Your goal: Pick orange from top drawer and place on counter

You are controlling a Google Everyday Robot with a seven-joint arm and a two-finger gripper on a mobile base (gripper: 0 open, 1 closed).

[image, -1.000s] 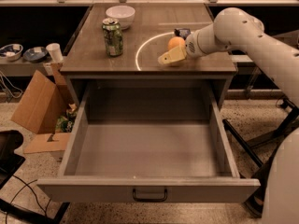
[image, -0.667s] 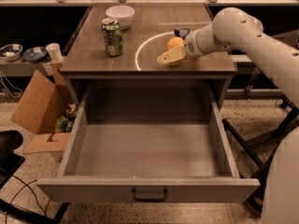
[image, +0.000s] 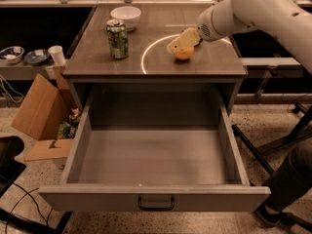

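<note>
The orange (image: 184,54) is on the counter (image: 161,65), inside the thin white circle, touching or just above the wood surface. My gripper (image: 182,44) reaches in from the upper right on the white arm and is open above the orange, with a pale yellow finger (image: 178,41) over its top and left side. The top drawer (image: 155,199) is pulled fully out below the counter. Its grey box is empty, and its dark handle (image: 156,203) is at the front centre.
A green soda can (image: 117,38) stands on the counter's left part and a white bowl (image: 125,17) sits behind it. A cardboard box (image: 41,111) lies on the floor to the left. A person's leg (image: 287,184) and a metal frame stand to the right.
The gripper has risen, and the orange is still within the white circle. The drawer, can and bowl have not moved.
</note>
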